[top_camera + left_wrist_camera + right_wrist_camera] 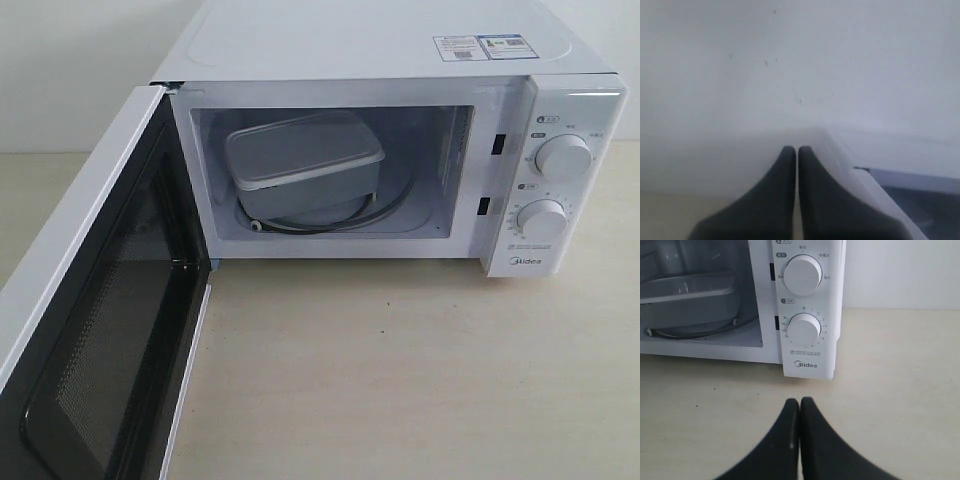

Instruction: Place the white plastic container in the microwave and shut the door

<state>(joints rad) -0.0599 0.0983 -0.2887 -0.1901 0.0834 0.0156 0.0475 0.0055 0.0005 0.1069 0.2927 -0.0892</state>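
The right gripper [800, 401] hangs low over the beige table [890, 390] with its black fingers pressed together, in front of the Midea microwave [807, 365]. The left gripper [797, 149] also has its fingers together, holding nothing. The door [90, 330] stands wide open. Inside the cavity, the white plastic container [300, 160] rests on the turntable [385, 212].
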